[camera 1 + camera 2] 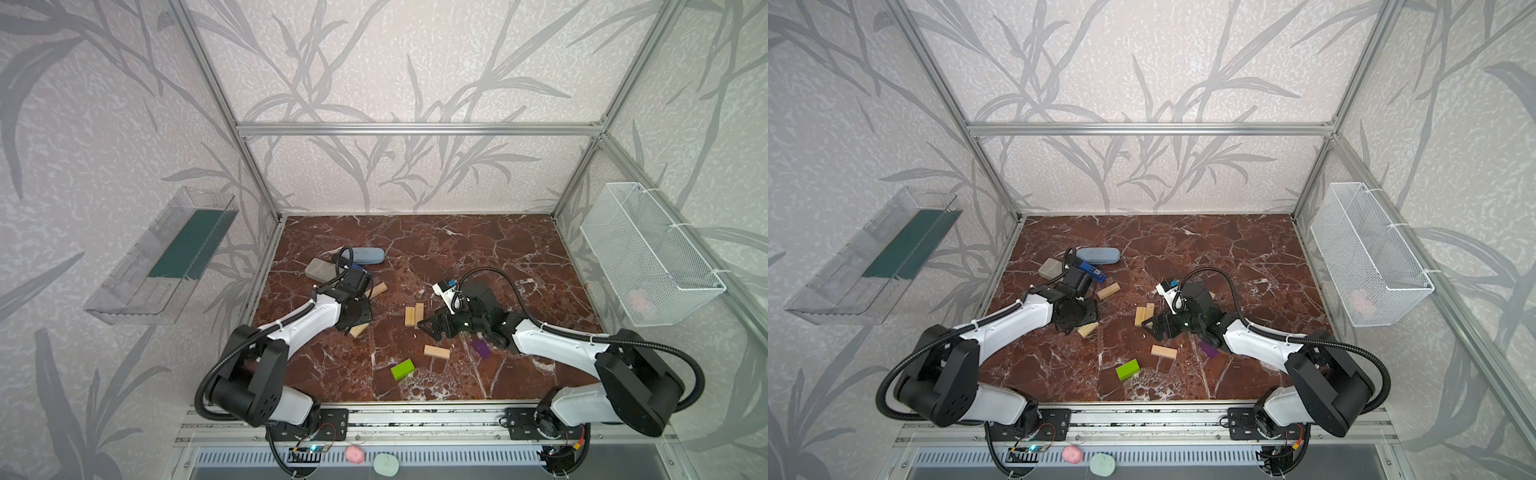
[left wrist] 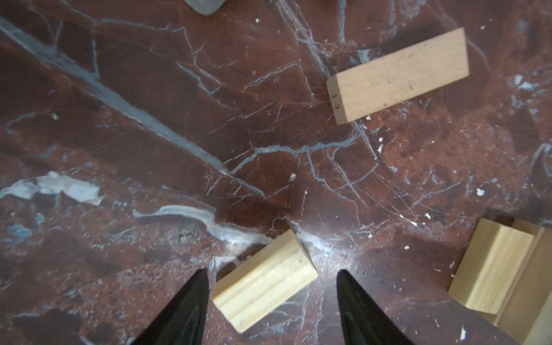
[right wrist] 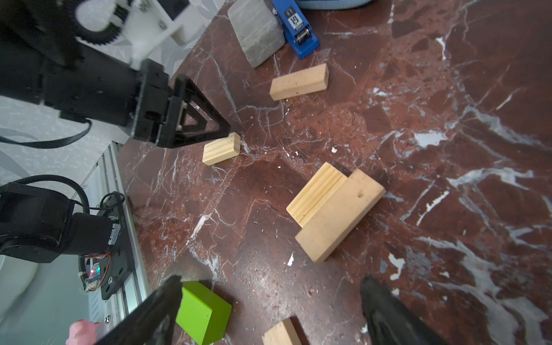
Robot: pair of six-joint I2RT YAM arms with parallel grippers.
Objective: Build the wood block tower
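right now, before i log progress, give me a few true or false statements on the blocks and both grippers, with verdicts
1. A crossed tower of several layers already stands. False: just two wood blocks lie flat, side by side, on the table.
2. The green block lies alone on the table. True.
3. The right gripper holds the purple block. False: its fingers are spread with nothing gripped; the purple block lies on the table by that arm.
4. A grooved wood block lies between the fingers of the left gripper. True.
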